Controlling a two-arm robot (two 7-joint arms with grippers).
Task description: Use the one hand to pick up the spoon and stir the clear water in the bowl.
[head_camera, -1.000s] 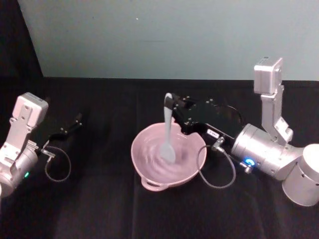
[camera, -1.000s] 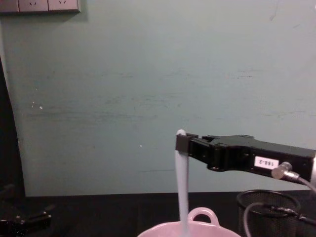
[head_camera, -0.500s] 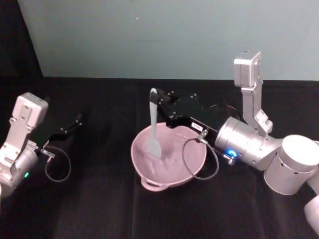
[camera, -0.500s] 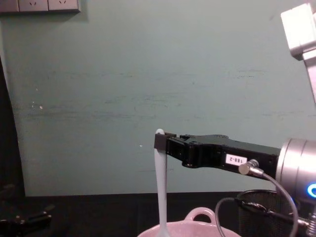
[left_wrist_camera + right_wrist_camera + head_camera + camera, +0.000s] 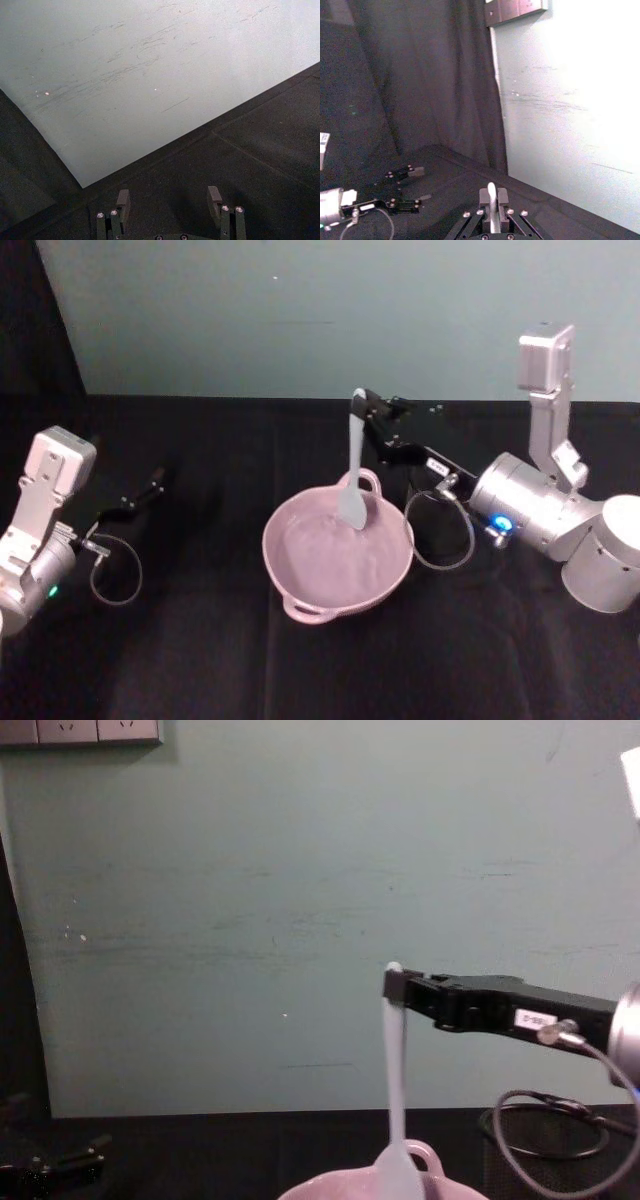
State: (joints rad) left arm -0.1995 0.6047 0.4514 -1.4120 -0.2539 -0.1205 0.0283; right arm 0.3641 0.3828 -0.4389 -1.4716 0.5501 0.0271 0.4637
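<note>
One arm does the work here. My right gripper [image 5: 364, 412] is clamped on the top end of the spoon [image 5: 354, 465], with the jaws closed flat against the handle just below its tip. Gripped there, the utensil hangs nearly upright and almost all of its length is free to reach down into the bowl [image 5: 283, 562]. This high hold also keeps the gripper body and its cable [image 5: 440, 540] above the rim and out of the water. The forearm reaches in roughly level from the right, so I judge the wrist can sweep the spoon round without tipping it. My left gripper [image 5: 140, 495] is held low over the black cloth [image 5: 200, 640] well apart to the left, jaws apart and holding nothing; a one-handed stir does not need it.

Spoon: long, slim and white, widening to a flat, pale, spatula-like head. The head sits over the far side of the bowl, just beside the small loop handle [image 5: 368, 480] on the far rim. In the chest view it crosses in front of that loop and the far rim. I cannot tell whether the head is wetted, because the water is clear.

Bowl: pale pink and rounded, standing on the cloth between my two arms.

I judge the stir to be under way, with the stroke at the bowl's far edge.
</note>
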